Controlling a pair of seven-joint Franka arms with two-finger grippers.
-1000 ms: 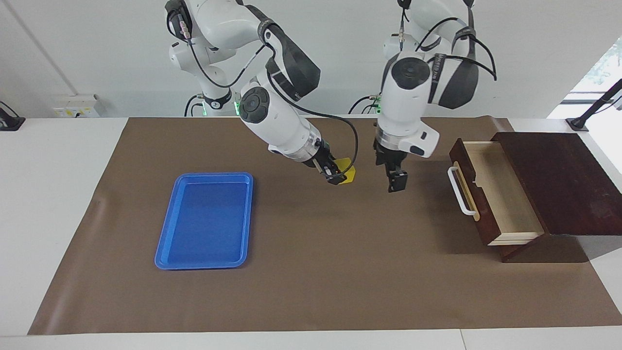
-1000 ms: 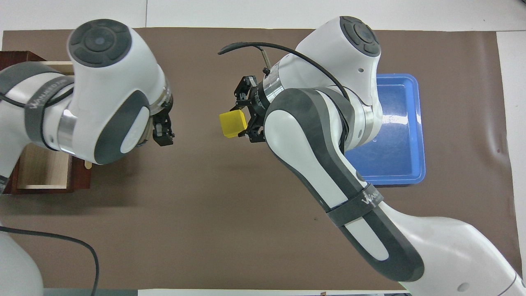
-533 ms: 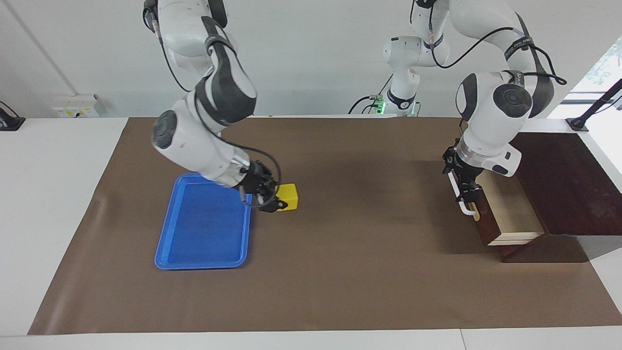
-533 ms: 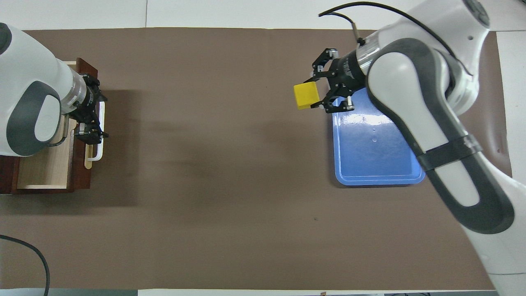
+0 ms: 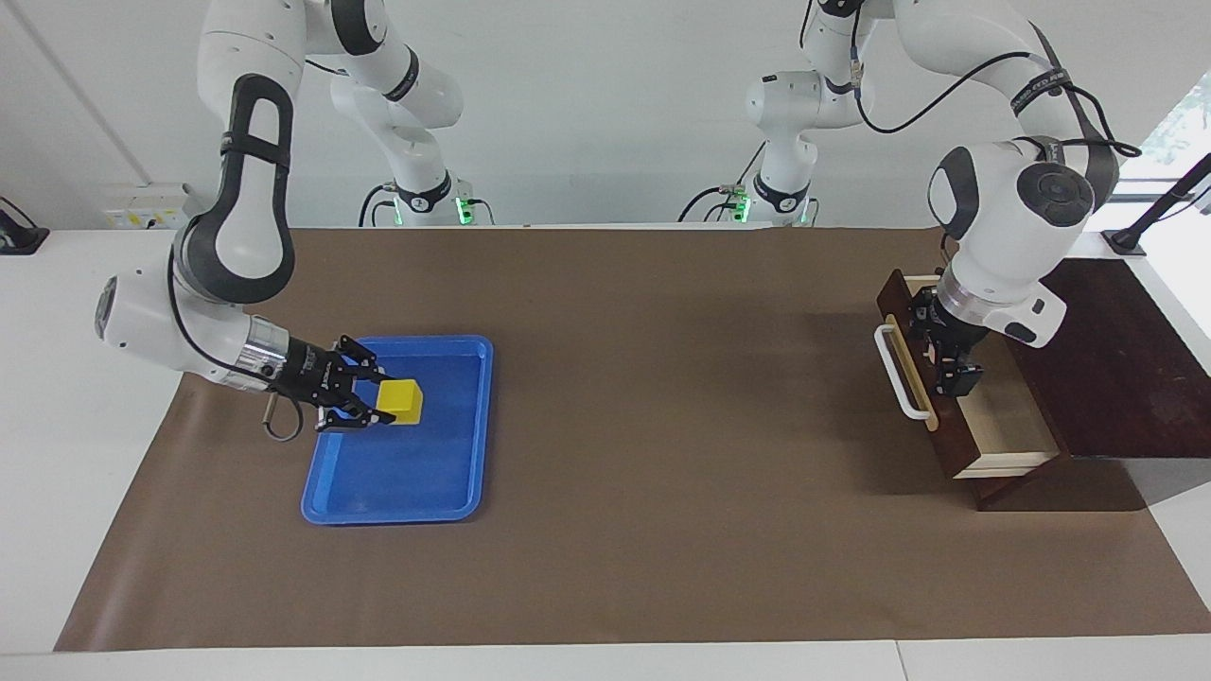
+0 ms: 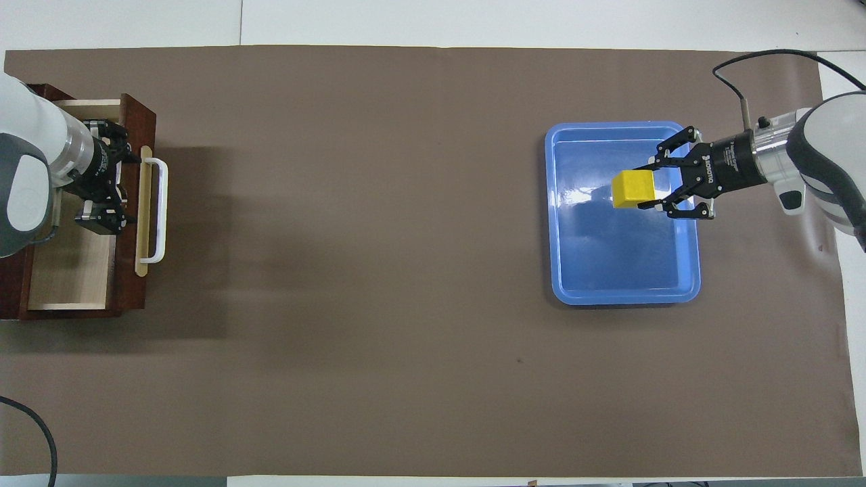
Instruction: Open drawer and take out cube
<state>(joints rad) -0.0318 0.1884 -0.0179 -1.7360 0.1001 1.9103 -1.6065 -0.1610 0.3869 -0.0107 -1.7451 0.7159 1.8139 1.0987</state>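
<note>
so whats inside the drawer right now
The open drawer shows bare pale wood; the left hand over it hides part of the floor. The cube is over the blue tray.

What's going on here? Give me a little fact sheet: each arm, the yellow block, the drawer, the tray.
right gripper: over the blue tray, shut on the yellow cube
yellow cube: out of the drawer, held sideways above the tray; it does not touch the tray floor
left gripper: open, empty, over the drawer
drawer: pulled open, pale inside bare where it shows
tray: nothing else in it
</note>
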